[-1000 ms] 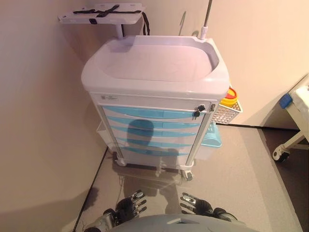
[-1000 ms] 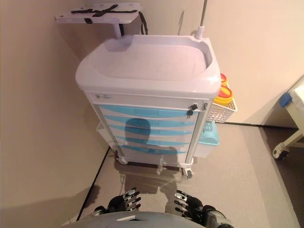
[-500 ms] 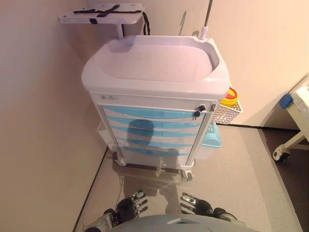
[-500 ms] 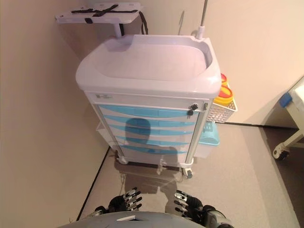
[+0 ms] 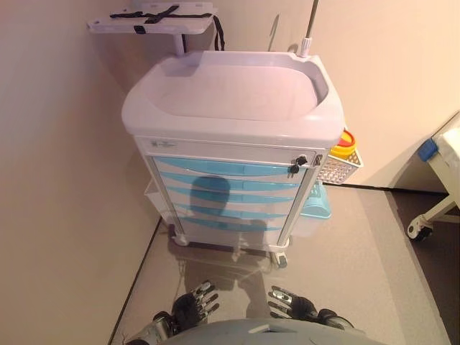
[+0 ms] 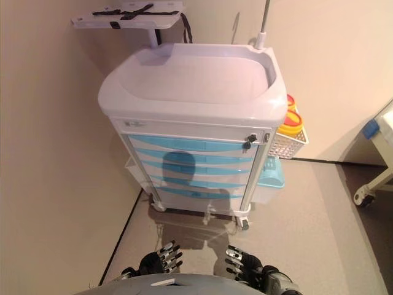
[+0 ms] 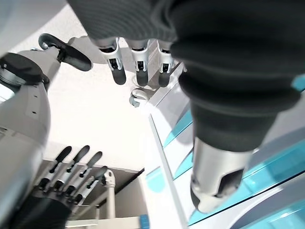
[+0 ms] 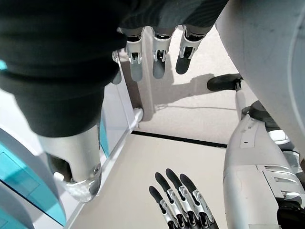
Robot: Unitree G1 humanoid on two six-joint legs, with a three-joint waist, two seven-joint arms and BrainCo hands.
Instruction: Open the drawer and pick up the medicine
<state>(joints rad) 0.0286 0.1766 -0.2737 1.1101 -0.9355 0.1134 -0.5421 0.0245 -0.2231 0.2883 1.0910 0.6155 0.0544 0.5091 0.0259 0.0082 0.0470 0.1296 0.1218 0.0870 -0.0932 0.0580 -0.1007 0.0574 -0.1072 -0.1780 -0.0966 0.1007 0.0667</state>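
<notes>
A white medical cart (image 5: 230, 108) stands ahead against the wall. Its front holds several shut blue drawers; the top drawer (image 5: 226, 168) has a key lock (image 5: 296, 164) at its right. No medicine shows. My left hand (image 5: 192, 305) hangs low by my body, fingers straight and empty; it also shows in the left wrist view (image 7: 138, 59). My right hand (image 5: 293, 303) hangs beside it, fingers straight and empty, also in the right wrist view (image 8: 157, 52). Both hands are far below and in front of the drawers.
A wall runs close along the cart's left side. A white wire basket (image 5: 338, 167) with a yellow container (image 5: 343, 147) hangs on the cart's right, a blue bin (image 5: 315, 203) below it. A wheeled white bed frame (image 5: 438, 180) stands at far right. A tablet arm (image 5: 154, 18) stands behind.
The view has shifted slightly; the cart and both hands stay where they were.
</notes>
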